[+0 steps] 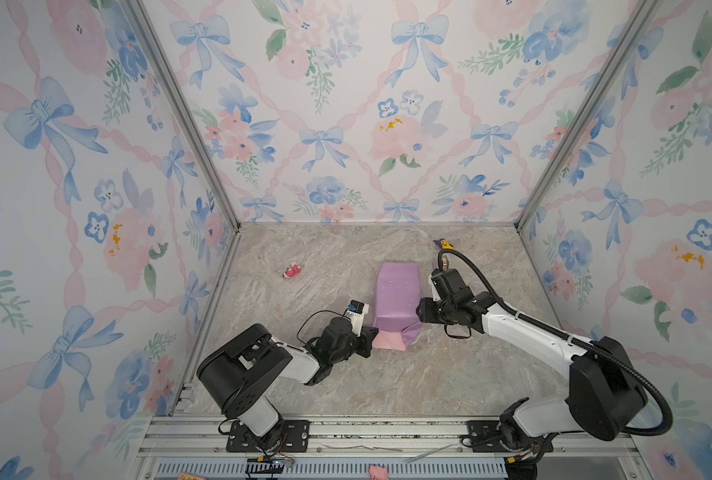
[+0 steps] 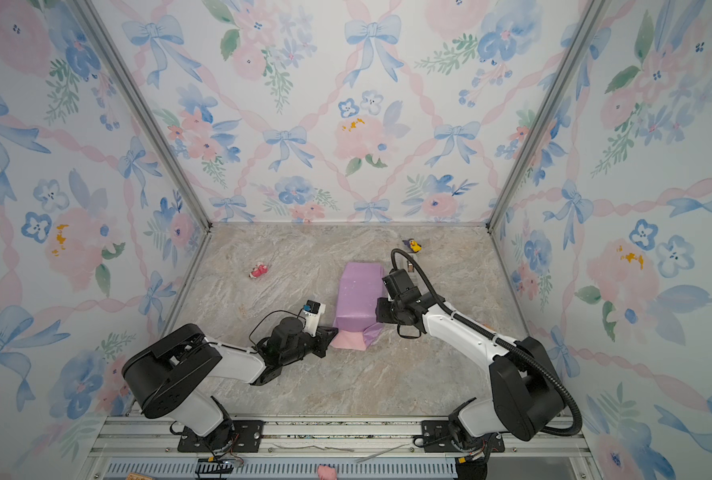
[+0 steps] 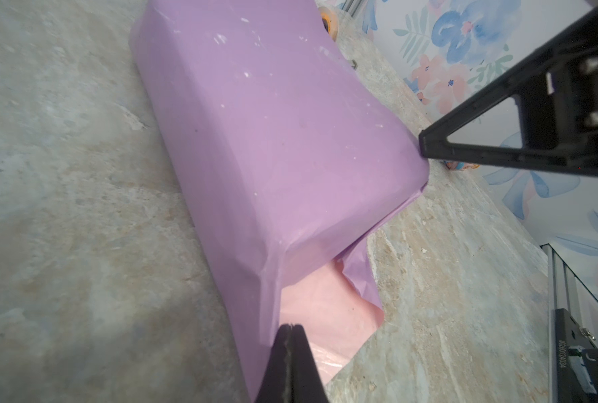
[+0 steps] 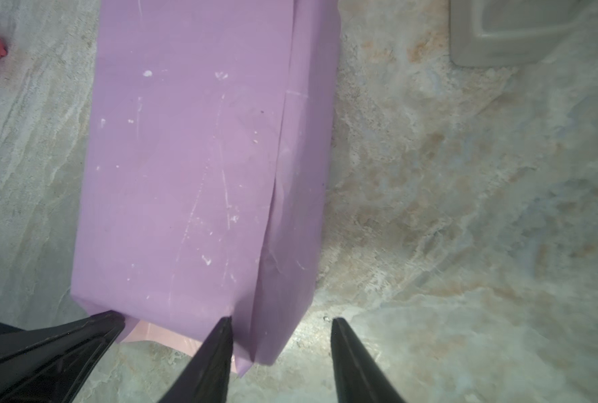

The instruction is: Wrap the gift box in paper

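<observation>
Lilac paper (image 1: 396, 295) covers a long block in the middle of the marble table (image 1: 304, 386), a little right of centre in both top views. The gift box is wholly hidden under it. The sheet's overlapping edge (image 4: 280, 139) runs lengthwise along the top, close to the parcel's right-hand long edge. The far end looks folded shut. At the near end the wrap is open, and a pale pink flap (image 1: 387, 340) lies flat on the table with a loose lilac corner (image 3: 360, 272) beside it.

The left gripper (image 3: 292, 329) has its jaws pressed together, with the tips at the parcel's near left corner, where lilac meets pink. I cannot tell whether any paper is caught between them. The right gripper (image 4: 281, 322) is spread. One fingertip (image 4: 226, 321) touches the near edge of the top face at the seam, and the other hangs over bare stone just beside the parcel's right side.

There is wide, bare tabletop in front of the parcel, towards the arms' bases. On the left, a stretch of bare table separates the parcel from a small pink toy (image 1: 292, 271). The right side is tighter: a grey tape dispenser (image 4: 521, 31) sits near the far right corner of the parcel, and a yellow-and-purple toy (image 1: 443, 244) lies beyond it, by the back wall.
</observation>
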Motion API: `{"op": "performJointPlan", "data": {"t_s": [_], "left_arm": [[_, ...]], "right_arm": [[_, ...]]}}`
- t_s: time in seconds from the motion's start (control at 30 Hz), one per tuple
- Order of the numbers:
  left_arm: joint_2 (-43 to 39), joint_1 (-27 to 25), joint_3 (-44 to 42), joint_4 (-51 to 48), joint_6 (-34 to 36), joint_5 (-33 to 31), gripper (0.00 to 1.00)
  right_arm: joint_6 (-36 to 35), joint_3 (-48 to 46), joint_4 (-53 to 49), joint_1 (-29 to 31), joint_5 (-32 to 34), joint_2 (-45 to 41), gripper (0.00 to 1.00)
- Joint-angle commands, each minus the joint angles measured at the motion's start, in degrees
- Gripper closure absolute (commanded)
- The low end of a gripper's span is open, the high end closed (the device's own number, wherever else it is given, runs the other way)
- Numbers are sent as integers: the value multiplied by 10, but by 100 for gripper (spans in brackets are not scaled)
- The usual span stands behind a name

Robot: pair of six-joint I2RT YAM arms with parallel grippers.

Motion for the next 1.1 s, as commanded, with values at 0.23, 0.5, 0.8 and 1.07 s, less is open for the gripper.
{"op": "performJointPlan", "data": {"t_s": [0.23,0.5,0.8,1.07], "left_arm": [[-123,15,-54,-10,0,-53,91],[-92,28,-40,-84,2,-57,99],[12,13,32,-49,10,48,100],[51,7,50,1,3,71,100]], "right_arm": [[-41,31,-10,-12,-80,70,53],[-51,20,-23,-21,-78,75,58],[-49,15,-14,-21,-80,76,61],[-48,13,-11,-21,-82,73,62]]}}
